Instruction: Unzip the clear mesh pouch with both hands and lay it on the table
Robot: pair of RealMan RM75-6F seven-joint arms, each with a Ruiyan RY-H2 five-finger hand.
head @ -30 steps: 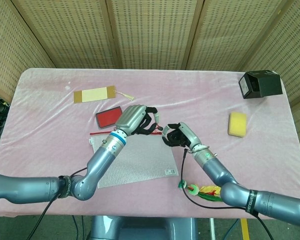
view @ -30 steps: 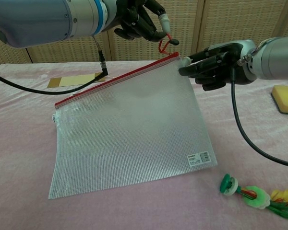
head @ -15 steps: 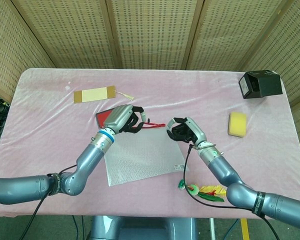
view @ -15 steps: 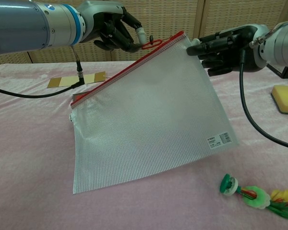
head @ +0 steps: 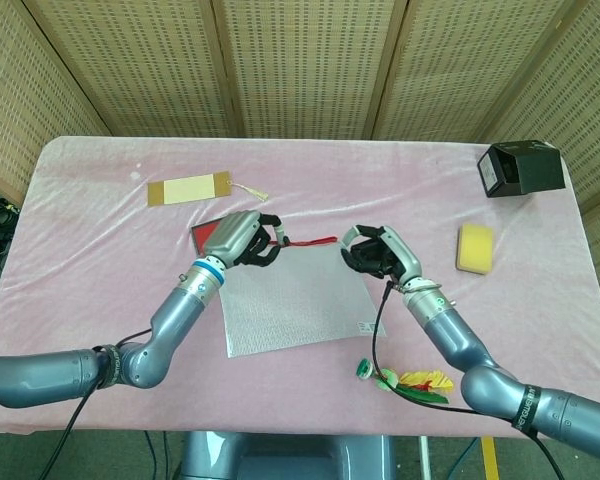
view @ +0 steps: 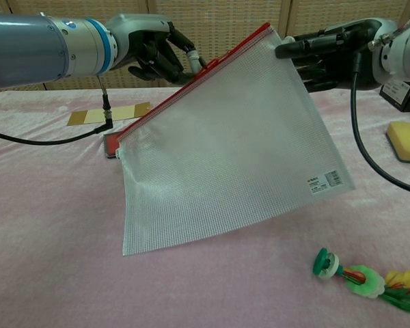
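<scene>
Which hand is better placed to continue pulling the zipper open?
Probably the left hand: it is at the red zipper edge of the pouch, while the right hand holds the pouch's top corner.

the left hand's fingertips show at the mesh pouch's zipper edge; the shuttlecock is cut off at chest view's edge.

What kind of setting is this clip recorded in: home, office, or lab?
Probably a lab data-collection station: a table under pink cloth, woven screen panels closing it in, and unrelated props laid out, like a yellow sponge and a black box.
</scene>
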